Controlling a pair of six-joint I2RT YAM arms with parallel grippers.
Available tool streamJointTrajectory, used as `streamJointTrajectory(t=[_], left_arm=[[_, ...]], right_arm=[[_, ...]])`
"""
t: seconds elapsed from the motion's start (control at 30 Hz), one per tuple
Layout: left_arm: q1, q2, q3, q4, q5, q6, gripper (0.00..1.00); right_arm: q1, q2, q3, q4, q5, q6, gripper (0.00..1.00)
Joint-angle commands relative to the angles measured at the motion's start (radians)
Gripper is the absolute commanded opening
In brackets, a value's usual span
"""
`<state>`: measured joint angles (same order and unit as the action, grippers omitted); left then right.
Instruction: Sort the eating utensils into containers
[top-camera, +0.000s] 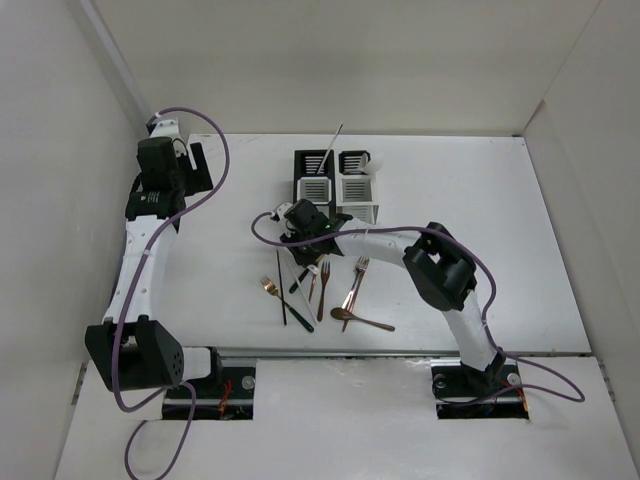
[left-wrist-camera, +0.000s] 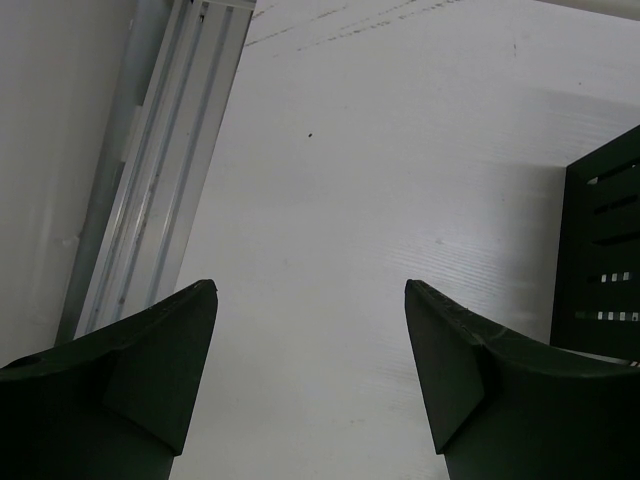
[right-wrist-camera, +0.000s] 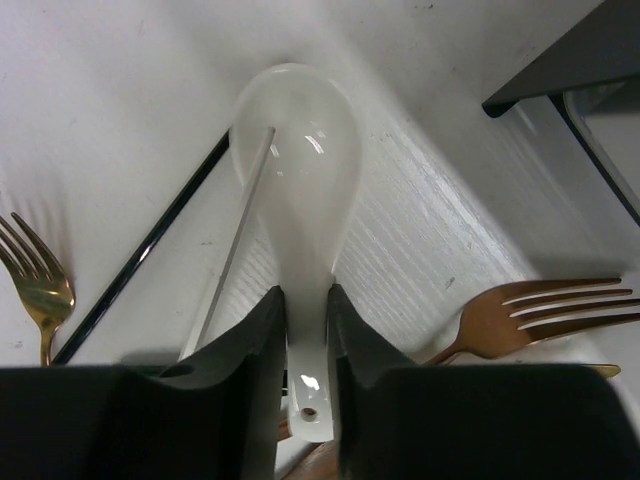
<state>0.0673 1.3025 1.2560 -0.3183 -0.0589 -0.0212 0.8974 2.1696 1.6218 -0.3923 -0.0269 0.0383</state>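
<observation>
My right gripper (right-wrist-camera: 306, 300) is shut on the handle of a white ceramic soup spoon (right-wrist-camera: 298, 160), bowl pointing away; from above it (top-camera: 303, 222) sits just in front of the black caddy (top-camera: 313, 188). The white caddy (top-camera: 357, 188) joins the black one on its right. A thin utensil (top-camera: 331, 147) sticks up from the black caddy. On the table lie copper-gold forks (top-camera: 355, 285), a copper spoon (top-camera: 362, 321), a small gold fork (top-camera: 271, 291) and one black and one white chopstick. My left gripper (left-wrist-camera: 310, 290) is open and empty at the far left (top-camera: 198, 160).
White walls enclose the table on the left, back and right. An aluminium rail (left-wrist-camera: 160, 170) runs along the left wall. The black caddy's corner (left-wrist-camera: 600, 260) shows at the right of the left wrist view. A black chopstick (right-wrist-camera: 150, 250) and forks (right-wrist-camera: 540, 310) lie around the spoon.
</observation>
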Motion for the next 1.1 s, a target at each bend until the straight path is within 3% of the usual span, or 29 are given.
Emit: streamJointTrajectory(t=[0.0,0.13,0.33,0.6,0.87,0.97,1.07], left_arm=[[0.003,-0.034,-0.006,0.035,-0.007,-0.002,0.73],[0.003,-0.034,-0.006,0.035,-0.007,-0.002,0.73],[0.003,-0.025,-0.006,0.035,-0.007,-0.002,0.73],[0.012,-0.006,0.003,0.035,-0.007,-0.002,0.73],[0.040,0.026,0.032,0.035,0.002,-0.002,0.73],[0.052,0.047,0.042,0.025,0.002,-0.002,0.73],[0.074,0.060,0.051,0.025,0.013,-0.002,0.73]], right_arm=[[0.005,0.035,0.012,-0.010,0.002,0.008,0.21],[0.005,0.009,0.012,-0.010,0.011,0.008,0.00],[0.005,-0.117,0.022,0.009,0.042,-0.023,0.00],[0.005,-0.287,0.032,0.024,0.223,-0.092,0.00],[-0.060,-0.344,0.092,0.087,0.150,-0.160,0.00],[-0.112,-0.359,0.081,0.145,0.107,-0.160,0.00],[-0.191,-0.402,0.015,0.371,0.085,-0.117,0.00]])
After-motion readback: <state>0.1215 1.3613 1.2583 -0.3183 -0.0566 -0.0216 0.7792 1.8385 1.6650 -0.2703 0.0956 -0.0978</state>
